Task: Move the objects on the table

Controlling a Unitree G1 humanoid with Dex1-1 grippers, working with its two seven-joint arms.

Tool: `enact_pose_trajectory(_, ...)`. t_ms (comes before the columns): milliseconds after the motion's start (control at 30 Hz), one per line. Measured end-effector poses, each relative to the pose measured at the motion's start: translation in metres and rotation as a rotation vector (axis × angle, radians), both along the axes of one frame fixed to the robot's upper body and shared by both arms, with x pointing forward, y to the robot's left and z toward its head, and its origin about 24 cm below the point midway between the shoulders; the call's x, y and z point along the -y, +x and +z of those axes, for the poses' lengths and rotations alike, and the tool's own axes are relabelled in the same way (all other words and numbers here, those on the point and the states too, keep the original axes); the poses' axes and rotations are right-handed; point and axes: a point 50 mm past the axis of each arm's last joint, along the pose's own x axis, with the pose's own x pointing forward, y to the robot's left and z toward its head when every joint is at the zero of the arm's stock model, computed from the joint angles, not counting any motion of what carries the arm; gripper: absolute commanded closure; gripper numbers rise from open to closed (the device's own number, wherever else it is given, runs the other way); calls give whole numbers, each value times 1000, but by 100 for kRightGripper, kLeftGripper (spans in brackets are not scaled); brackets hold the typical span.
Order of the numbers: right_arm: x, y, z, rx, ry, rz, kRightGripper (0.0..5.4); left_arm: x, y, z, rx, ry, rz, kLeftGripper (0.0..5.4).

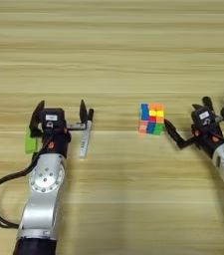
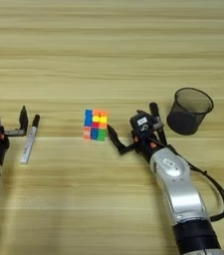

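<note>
Tabletop (image 1: 111,50) scene: at lower left, the left pincer (image 1: 61,119) gapes between green block (image 1: 30,144) and white marker (image 1: 85,139); at centre the puzzle cube (image 1: 152,119) sits just left of the right pincer (image 2: 133,127), fingers apart, likely needing squarer alignment.

Bright, even light; faint soft shadows on the table (image 1: 113,60); mild blur.

Puzzle cube (image 2: 95,125): right gripper (image 2: 134,125) close at 3 o'clock; mesh cup (image 2: 188,110) beyond. White marker (image 1: 85,139) well apart at 9 o'clock. 12, 6 o'clock: bare table (image 1: 111,60).
</note>
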Motion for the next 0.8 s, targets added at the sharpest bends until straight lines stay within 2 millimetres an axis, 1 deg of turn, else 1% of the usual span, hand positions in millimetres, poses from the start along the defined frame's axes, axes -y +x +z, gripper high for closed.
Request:
enact_pose_trajectory(200,16,2,5,27,23,-106,3,4,0,-4,-36,37,-16,0)
enact_pose_trajectory(333,27,5,9,49,56,-178,3,10,0,-9,-69,41,-50,0)
enact_pose_trajectory(467,29,5,10,56,68,-199,3,16,0,-12,-94,43,-85,0)
enact_pose_trajectory(600,29,5,11,63,79,-202,3,22,-2,-21,-159,38,-127,0)
enact_pose_trajectory(800,29,5,11,64,81,-202,3,25,-4,-32,-250,40,-143,0)
